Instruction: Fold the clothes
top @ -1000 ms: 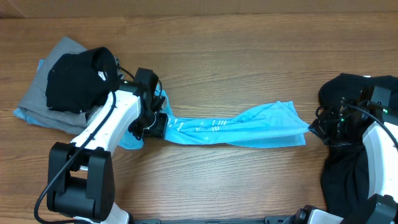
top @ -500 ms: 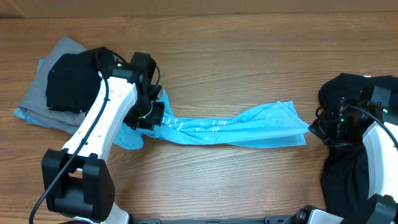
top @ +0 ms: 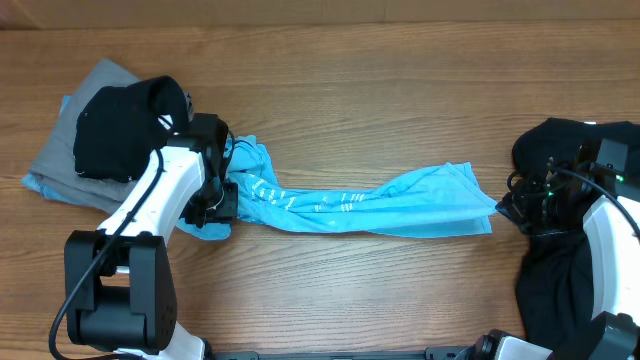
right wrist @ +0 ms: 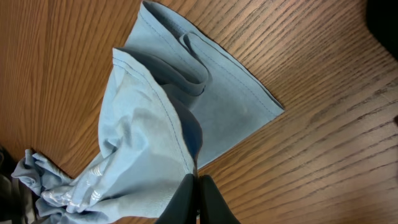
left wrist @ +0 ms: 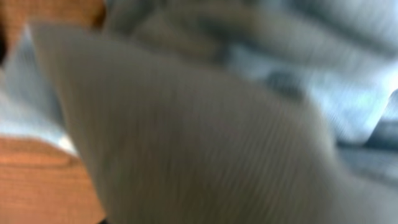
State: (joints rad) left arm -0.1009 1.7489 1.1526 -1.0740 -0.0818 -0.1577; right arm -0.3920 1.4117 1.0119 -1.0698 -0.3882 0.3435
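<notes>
The light blue T-shirt (top: 400,205) with white lettering lies stretched in a long twisted band across the table's middle. My right gripper (top: 503,208) is at its right end. In the right wrist view the gripper (right wrist: 198,185) is shut, pinching the shirt's hemmed edge (right wrist: 143,143). My left gripper (top: 220,198) rests on the shirt's bunched left end. The left wrist view is filled by blurred fabric (left wrist: 186,124) close to the lens, so its fingers are hidden. A black garment (top: 120,135) lies on a grey garment (top: 55,165) at the far left.
Another black garment (top: 555,150) lies heaped at the right edge, under and around my right arm. The bare wooden table (top: 380,90) shows behind and in front of the shirt.
My left gripper has moved left along the shirt's left end, uncovering more of the bunched blue fabric and lettering. The right gripper and the shirt's right end have not moved.
</notes>
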